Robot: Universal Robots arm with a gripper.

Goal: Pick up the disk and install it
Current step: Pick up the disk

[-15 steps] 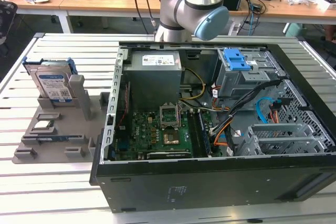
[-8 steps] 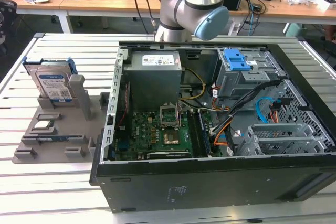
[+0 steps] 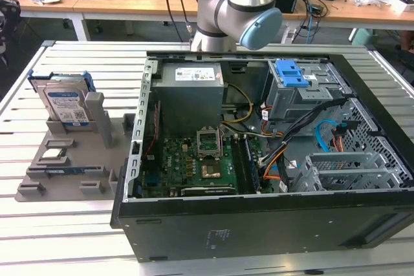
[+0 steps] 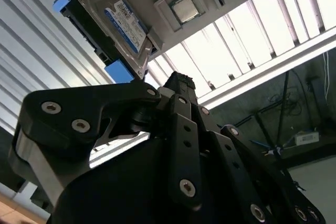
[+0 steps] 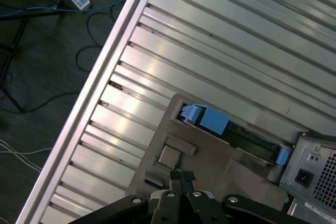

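Note:
The disk (image 3: 65, 105), silver with a white-and-blue label and a blue frame, stands tilted in a grey holder (image 3: 97, 159) on the exterior view's left. It also shows in the second wrist view, as the disk (image 4: 118, 24), and edge-on in the first wrist view, as the disk (image 5: 210, 120). My gripper (image 5: 181, 174) hangs well above the holder, apart from the disk. Its black fingers are shut together with nothing between them. The gripper (image 4: 177, 81) and its linkages fill much of the second wrist view. The arm (image 3: 239, 11) rises behind the computer case.
An open computer case (image 3: 259, 224) lies on the slatted metal table (image 3: 39, 224), with a blue drive bay (image 3: 294, 72) and loose cables inside. A small square chip (image 3: 52, 155) rests on the holder. The table edge and floor cables (image 5: 42, 51) lie beyond.

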